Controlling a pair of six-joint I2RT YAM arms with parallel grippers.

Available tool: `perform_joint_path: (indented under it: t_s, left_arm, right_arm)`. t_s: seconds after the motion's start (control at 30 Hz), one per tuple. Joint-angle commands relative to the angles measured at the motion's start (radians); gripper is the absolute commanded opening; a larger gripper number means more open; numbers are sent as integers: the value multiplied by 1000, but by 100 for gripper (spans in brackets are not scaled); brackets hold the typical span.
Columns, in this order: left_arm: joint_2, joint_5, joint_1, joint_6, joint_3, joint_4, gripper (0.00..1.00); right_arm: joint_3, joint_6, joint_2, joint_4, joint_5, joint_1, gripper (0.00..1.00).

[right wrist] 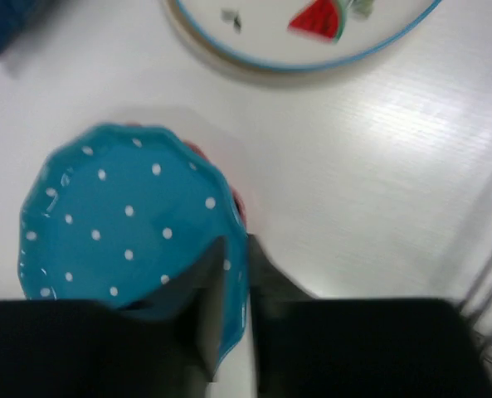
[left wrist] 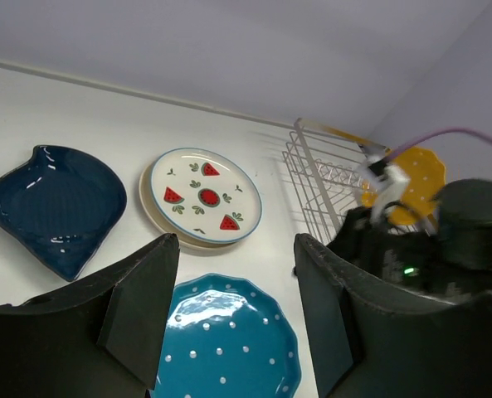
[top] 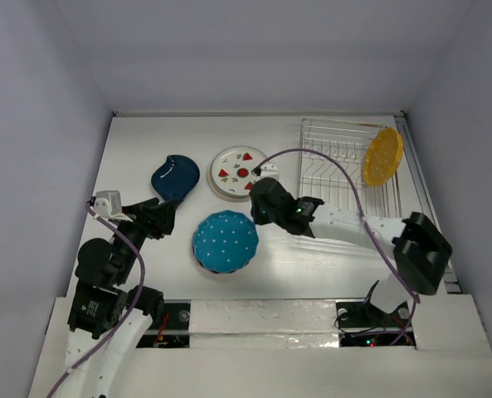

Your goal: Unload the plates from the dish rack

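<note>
Conceivably the teal plate [top: 225,242] could be dragged askew by the right pincer [right wrist: 236,249], narrowed at its rim, though a pinch cannot be told; the left pincer [left wrist: 236,242] is spread.

The top camera is looking down over the whole table [top: 146,141] from high behind its near edge. The left wrist camera is looking obliquely across it and the right one straight down from close, all three sharing the teal plate [left wrist: 229,344].
</note>
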Motion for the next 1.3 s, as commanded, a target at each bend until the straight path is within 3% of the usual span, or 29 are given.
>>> perform_joint_path:
  t_s: [0.0, 0.03, 0.07, 0.17, 0.37, 0.4, 0.53, 0.6, 0.87, 1.27]
  left_arm:
    - [-13, 3, -9, 7, -3, 48, 54]
    - [-16, 3, -9, 7, -3, 48, 54]
    - [-18, 4, -9, 7, -4, 50, 54]
    - [-33, 4, -19, 7, -4, 50, 54]
    - [-68, 35, -39, 9, -13, 65, 56]
    - [-73, 29, -50, 9, -12, 64, 56]
    - [-102, 17, -79, 9, -9, 58, 56]
    - [-113, 10, -107, 9, -9, 56, 56]
    - [-163, -23, -145, 9, -1, 41, 56]
    - [-182, -40, -173, 9, 3, 36, 56]
  right_arm:
    - [7, -18, -210, 31, 182, 2, 8]
    - [14, -26, -241, 10, 242, 2, 0]
    - [22, -43, -268, -39, 344, -8, 0]
    - [41, -78, -360, -110, 428, -137, 0]
    - [-30, -110, -544, -102, 424, -539, 0]
    - [-35, -118, -556, -86, 426, -573, 6]
    - [-13, -152, -524, -76, 431, -742, 77]
    - [14, -158, -462, -98, 381, -832, 83]
    - [56, -204, -277, -43, 206, -999, 81]
    - [182, -368, -64, 74, 143, -1038, 67]
